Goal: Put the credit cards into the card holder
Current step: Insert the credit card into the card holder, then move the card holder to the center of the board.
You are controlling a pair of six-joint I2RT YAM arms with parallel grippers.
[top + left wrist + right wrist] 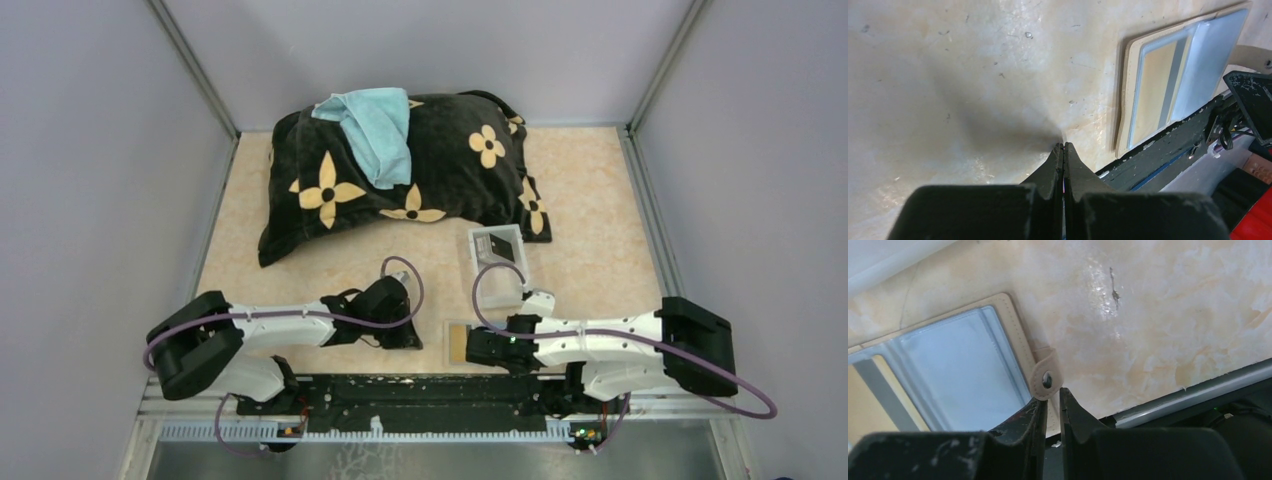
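Enclosure with pale grey walls; beige marbled desk [600,200], with a black flowered pillow [440,170] and a teal towel [375,125] at the far side.

Left end effector [1064,150]: jaws pressed fully together, holding nothing, tips low over bare desk just left of the card holder [1124,100].

Card holder: lies open near the front edge, between the two arms. One gold card [1155,85] sits in a clear sleeve.

Right end effector [1050,400]: jaws narrow, a slim gap between them, at the holder's edge by the snap tab [1046,371]. Whether the edge is pinched or merely beneath the tips cannot be told.

White tray [505,290], just beyond the holder, contains a dark card [497,246].

Assessment: the step appears to be securing the holder. Recommend gripping the stitched edge rather than the tab, keeping the holder flat and open, and keeping the sleeve mouth unobstructed.
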